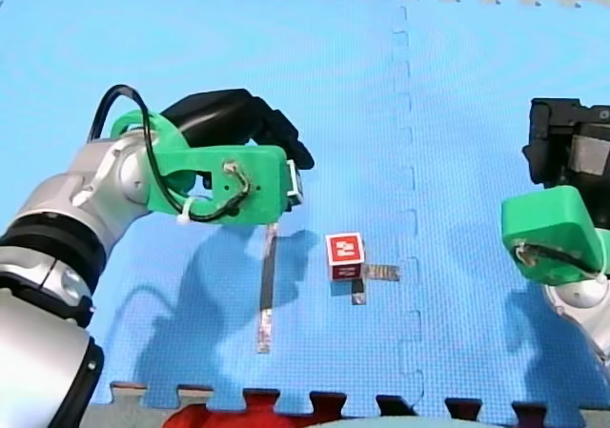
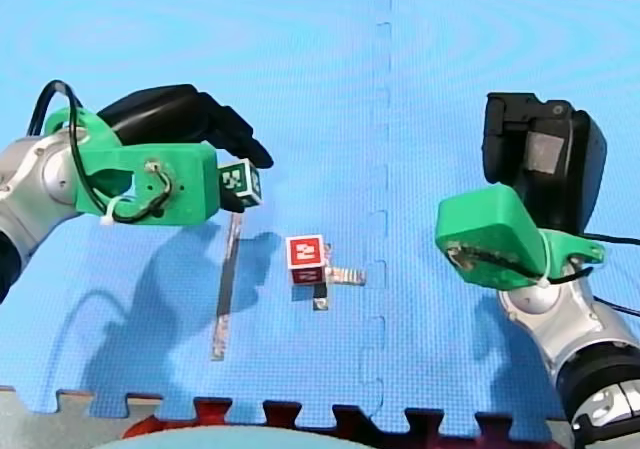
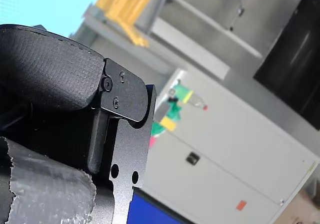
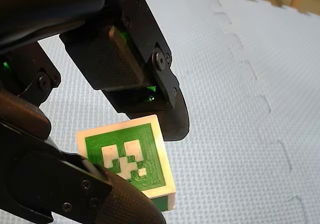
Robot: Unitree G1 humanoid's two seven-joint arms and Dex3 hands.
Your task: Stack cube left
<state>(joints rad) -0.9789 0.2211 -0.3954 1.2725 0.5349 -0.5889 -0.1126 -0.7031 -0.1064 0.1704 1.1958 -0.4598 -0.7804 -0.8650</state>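
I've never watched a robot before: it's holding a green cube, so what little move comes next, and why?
Probably shift the left hand rightward and nearer the robot: its green cube hangs left of and beyond the red cube on the mat, not over it. The right hand is at the right.

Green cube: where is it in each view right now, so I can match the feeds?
First head view: green cube held in the left hand, up-left of the red cube.
Second head view: green cube left of centre, in the same grasp.
First wrist view: faces a grey cabinet.
Second wrist view: green cube between black fingers.
Shared landmark: the mat seam, in both head views and the second wrist view.
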